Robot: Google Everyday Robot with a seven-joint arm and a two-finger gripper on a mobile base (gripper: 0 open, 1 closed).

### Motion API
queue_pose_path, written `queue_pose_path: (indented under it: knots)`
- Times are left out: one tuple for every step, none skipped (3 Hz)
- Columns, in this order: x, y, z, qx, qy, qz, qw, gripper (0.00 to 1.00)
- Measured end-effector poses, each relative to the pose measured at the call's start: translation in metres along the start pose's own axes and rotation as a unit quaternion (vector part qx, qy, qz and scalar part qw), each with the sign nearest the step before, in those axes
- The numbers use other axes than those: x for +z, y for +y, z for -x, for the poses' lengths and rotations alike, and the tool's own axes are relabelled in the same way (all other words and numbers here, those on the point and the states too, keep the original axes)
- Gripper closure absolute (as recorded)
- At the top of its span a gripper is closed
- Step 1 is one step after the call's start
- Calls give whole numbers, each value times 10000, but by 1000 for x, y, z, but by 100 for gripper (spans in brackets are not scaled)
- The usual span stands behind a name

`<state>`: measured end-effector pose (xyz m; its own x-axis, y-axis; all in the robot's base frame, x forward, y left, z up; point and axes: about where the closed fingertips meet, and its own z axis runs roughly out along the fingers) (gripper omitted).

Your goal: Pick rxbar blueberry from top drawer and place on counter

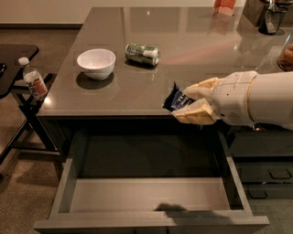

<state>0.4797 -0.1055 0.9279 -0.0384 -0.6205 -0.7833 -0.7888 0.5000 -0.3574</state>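
My gripper [188, 104] reaches in from the right with cream fingers [201, 87] shut on the rxbar blueberry [176, 99], a dark navy wrapper with pale print. It holds the bar in the air over the front edge of the glossy grey-brown counter [183, 41]. The top drawer [151, 194] stands pulled out below, its pale-grey bottom bare, with the arm's shadow near its front wall.
On the counter lie a white bowl [96, 63] and a green-and-white can [142, 54] on its side. A dark container [270, 18] and an orange object [224, 6] stand at the back right. A black side table [13, 59] with a bottle [33, 80] is at the left. Dark drawers [265, 169] are at the lower right.
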Motion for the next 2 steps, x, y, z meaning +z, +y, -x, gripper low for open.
queue_pose_path:
  knots:
    - [7, -22, 6, -148, -14, -128, 9998, 100]
    - [23, -65, 12, -303, -40, -260, 9992, 100]
